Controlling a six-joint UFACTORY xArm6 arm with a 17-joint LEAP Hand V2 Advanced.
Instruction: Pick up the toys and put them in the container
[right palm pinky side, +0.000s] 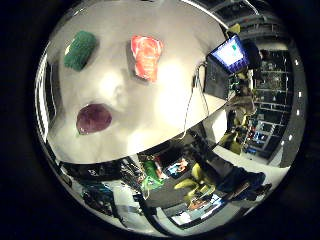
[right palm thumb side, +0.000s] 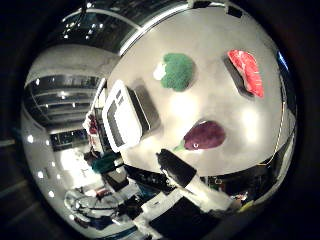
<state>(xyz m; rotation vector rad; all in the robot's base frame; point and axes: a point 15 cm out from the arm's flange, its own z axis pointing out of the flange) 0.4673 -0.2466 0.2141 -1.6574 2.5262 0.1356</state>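
1. Little finger side palm view: three toys lie well apart on the pale grey desk (right palm pinky side: 150, 115): a green plush broccoli toy (right palm pinky side: 80, 49), a red-orange plush meat slab toy (right palm pinky side: 147, 57) and a purple plush eggplant toy (right palm pinky side: 93, 118). A laptop (right palm pinky side: 225, 62) sits at the desk's edge. None looks close to the palm.

2. Thumb side palm view: the white rectangular container (right palm thumb side: 122, 117) stands empty beside the broccoli. The eggplant lies nearest the hand (right palm thumb side: 192, 185), with its stem end towards the black fingertip. Whether the hand is released or clenched, I cannot tell; nothing appears held.
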